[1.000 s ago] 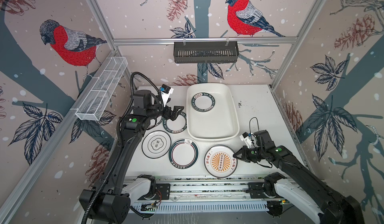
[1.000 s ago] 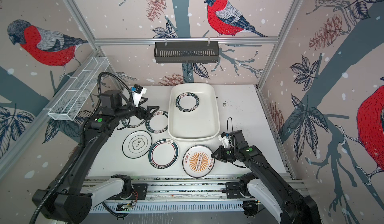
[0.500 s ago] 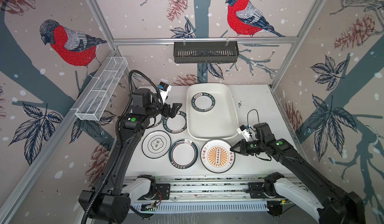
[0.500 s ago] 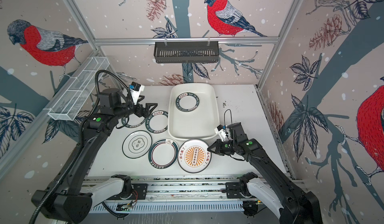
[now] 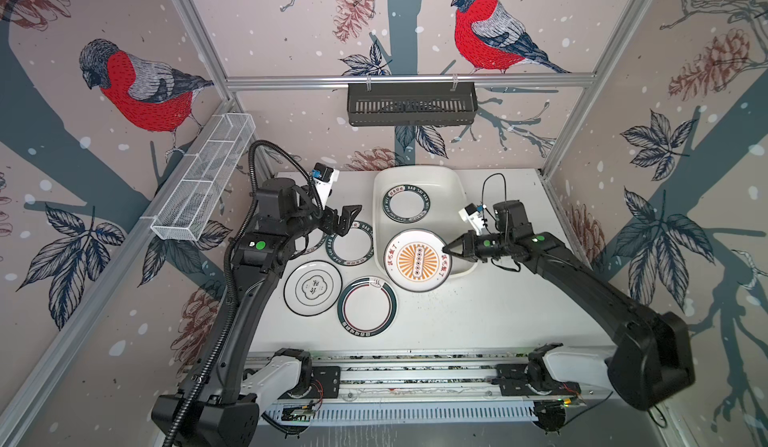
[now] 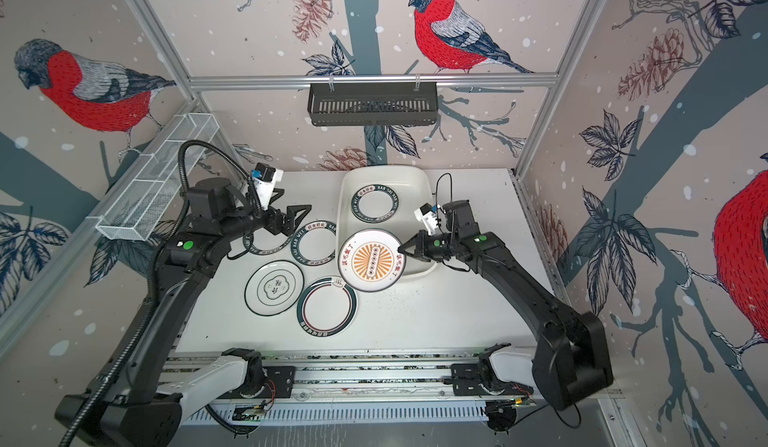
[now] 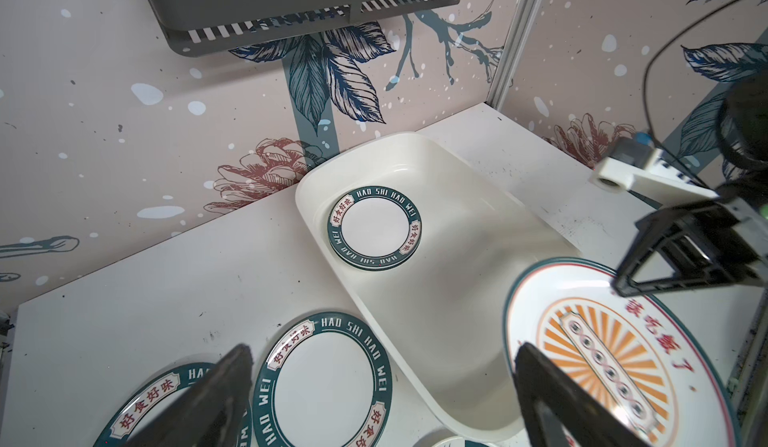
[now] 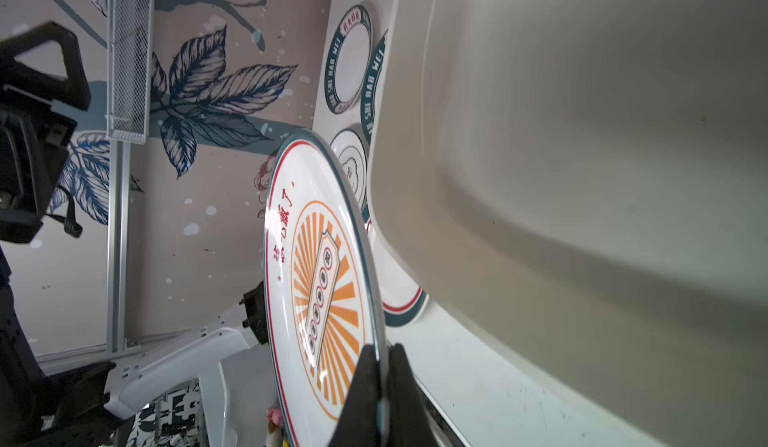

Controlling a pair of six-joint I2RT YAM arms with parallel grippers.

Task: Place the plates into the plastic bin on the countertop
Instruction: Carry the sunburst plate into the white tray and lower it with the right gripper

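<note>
Countertop: white, scuffed, dark specks, alu rails at edges. Walls: bird-and-pinecone paper. Black slotted basket on back rail; wire-mesh tray on left wall. Plastic bin back-centre w/ lettered plate inside. R gripper clamped on rim of sunburst plate, held over bin's near end. L gripper jaws wide apart, empty, above second lettered plate beside bin. Flower-outline plate and green-ringed plate flat on countertop, nearer front.

The plastic bin sits at the countertop's back edge. In its back end lies plate one, and over its front left corner is plate two. Left of it lie plate three and plate four, and before those plate five and plate six.
</note>
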